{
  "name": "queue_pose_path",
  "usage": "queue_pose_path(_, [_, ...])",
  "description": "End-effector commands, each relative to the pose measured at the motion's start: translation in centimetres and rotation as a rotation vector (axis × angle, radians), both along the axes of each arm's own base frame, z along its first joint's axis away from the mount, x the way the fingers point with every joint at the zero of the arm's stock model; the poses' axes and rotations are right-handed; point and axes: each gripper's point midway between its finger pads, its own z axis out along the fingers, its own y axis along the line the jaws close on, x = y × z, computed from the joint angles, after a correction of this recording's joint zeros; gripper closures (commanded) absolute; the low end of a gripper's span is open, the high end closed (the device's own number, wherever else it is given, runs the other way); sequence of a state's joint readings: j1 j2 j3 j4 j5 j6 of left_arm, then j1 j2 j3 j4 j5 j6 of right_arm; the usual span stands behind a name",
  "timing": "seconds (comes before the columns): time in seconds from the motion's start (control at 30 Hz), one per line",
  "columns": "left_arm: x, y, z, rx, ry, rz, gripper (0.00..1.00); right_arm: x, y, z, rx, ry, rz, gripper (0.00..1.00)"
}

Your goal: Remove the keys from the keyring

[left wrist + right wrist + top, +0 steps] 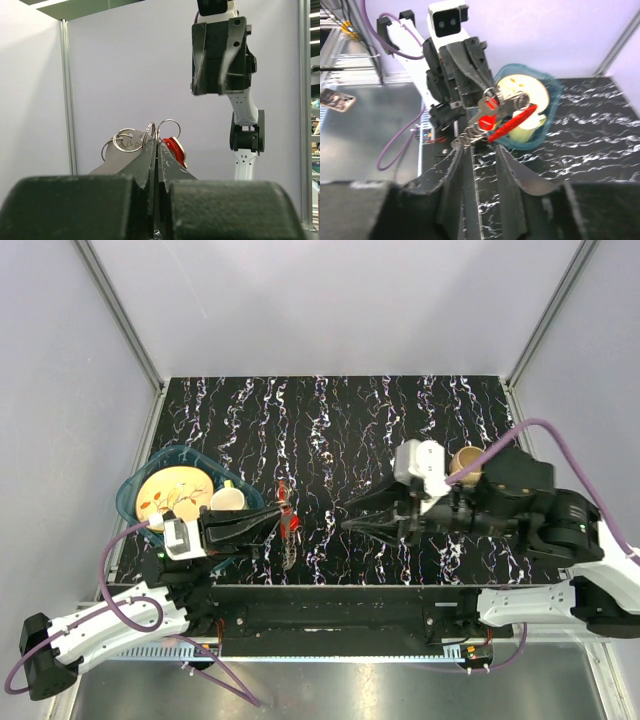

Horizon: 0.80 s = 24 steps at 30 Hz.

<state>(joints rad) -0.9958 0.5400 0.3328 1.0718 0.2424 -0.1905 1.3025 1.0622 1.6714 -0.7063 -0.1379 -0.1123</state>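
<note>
Holding step: left gripper (157, 144) pinches the keyring (169, 129), keys (122, 148) bunched at its tips; right gripper (347, 517), spread opposite, should next grasp one key.

One keyring (151, 131); keys (120, 157) maybe three, blurred; one teal tub (130, 495); one plate (172, 490); two mugs (228, 498) (465, 460).

Teal bin (128, 496); tan mug (466, 459)

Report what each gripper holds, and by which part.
The left gripper is shut on the keyring, pinching its wire rings; the keys hang free beside it. The right gripper is open, holding nothing.
</note>
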Motion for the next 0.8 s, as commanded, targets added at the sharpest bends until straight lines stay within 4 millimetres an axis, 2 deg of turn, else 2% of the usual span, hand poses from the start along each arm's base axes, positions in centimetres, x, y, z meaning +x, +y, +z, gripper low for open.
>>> queue_pose_path(0.0, [-1.7,0.9,1.4,-0.049,-0.072,-0.045,1.00,2.1,1.1,1.6,0.054,-0.216,-0.044,0.66])
queue_pose_path(0.07, [-2.3,0.6,1.4,-0.032,-0.089,-0.071,1.00,1.4,2.0,1.1,0.037,-0.248,0.020,0.68])
queue_pose_path(0.13, [-2.9,0.5,1.0,-0.014,-0.110,-0.099,1.00,1.6,3.1,0.5,0.017,-0.255,0.028,0.76])
queue_pose_path(0.23, [-3.5,0.5,0.8,0.002,-0.124,-0.123,1.00,1.8,4.1,-0.3,-0.010,-0.268,0.045,0.80])
queue_pose_path(0.5, [-3.6,0.3,0.0,0.037,-0.124,-0.120,1.00,1.0,5.0,-2.5,-0.049,-0.268,0.113,0.79])
queue_pose_path(0.77, [-3.6,-0.5,-0.2,0.075,-0.135,-0.130,1.00,1.2,5.1,-3.4,-0.069,-0.264,0.110,0.79])
